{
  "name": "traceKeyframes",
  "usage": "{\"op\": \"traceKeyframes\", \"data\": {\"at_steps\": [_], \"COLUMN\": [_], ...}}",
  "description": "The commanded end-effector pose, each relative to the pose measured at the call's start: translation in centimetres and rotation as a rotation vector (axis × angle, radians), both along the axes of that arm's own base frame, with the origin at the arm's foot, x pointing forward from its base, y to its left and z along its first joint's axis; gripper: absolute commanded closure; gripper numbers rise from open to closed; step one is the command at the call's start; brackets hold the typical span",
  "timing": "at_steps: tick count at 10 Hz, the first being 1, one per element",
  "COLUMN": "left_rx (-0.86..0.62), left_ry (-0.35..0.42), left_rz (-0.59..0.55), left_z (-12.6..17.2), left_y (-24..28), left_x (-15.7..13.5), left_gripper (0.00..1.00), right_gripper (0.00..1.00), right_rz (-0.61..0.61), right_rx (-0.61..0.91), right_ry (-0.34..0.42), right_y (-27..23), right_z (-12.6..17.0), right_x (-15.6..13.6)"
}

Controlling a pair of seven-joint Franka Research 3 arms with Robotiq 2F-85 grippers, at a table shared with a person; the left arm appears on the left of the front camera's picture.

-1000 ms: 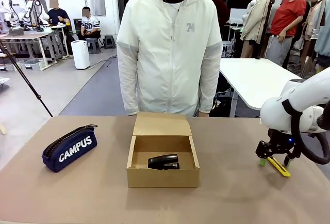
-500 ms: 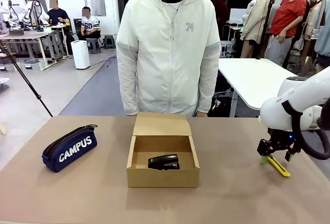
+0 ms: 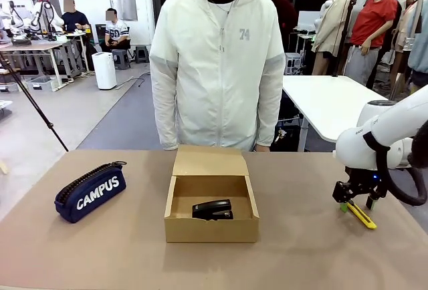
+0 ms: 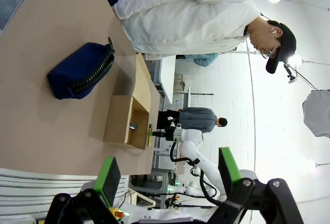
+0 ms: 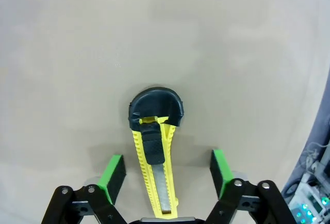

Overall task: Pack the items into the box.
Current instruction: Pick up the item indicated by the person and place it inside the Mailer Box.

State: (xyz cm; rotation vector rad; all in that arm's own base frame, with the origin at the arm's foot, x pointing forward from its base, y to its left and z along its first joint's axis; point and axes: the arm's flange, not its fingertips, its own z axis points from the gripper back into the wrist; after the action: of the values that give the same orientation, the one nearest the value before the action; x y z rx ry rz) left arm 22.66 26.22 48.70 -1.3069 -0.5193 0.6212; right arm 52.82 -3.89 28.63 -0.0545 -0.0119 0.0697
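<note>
Right gripper (image 3: 353, 203) hangs low over the table (image 3: 301, 256), well to the right of the box (image 3: 211, 228). Its green pads (image 5: 114, 175) stand spread on either side of the knife (image 5: 154, 167), with a gap on each side and touching nothing. The knife (image 3: 361, 215) lies flat on the table, its black cap end pointing away from the wrist camera.

The left gripper (image 4: 169, 175) is raised off to the left of the box, jaws wide apart with nothing between them.

The box has its flap lid tipped back toward the person (image 3: 217, 63), who stands just behind it with arms down. The stapler (image 3: 212, 209) lies inside the box, on its floor. The case (image 3: 90, 192) lies on the table well to the left of the box, its "CAMPUS" lettering facing the front camera.
</note>
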Motion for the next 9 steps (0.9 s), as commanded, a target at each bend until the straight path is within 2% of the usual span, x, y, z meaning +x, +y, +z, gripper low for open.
{"op": "traceKeyframes", "data": {"at_steps": [1, 9], "left_rx": [0.000, 0.000], "left_ry": [-0.018, -0.018], "left_rz": [-0.005, -0.005], "left_z": [0.06, 0.06], "left_y": [0.08, 0.08], "left_x": [-0.14, -0.14], "left_gripper": [0.00, 0.00], "right_gripper": [1.00, 1.00], "right_rz": [0.031, 0.068], "right_rx": [0.027, 0.077], "right_ry": [-0.016, 0.028], "right_y": [-0.25, -0.32], "right_z": [-0.23, -0.06], "right_x": [0.60, 0.90]}}
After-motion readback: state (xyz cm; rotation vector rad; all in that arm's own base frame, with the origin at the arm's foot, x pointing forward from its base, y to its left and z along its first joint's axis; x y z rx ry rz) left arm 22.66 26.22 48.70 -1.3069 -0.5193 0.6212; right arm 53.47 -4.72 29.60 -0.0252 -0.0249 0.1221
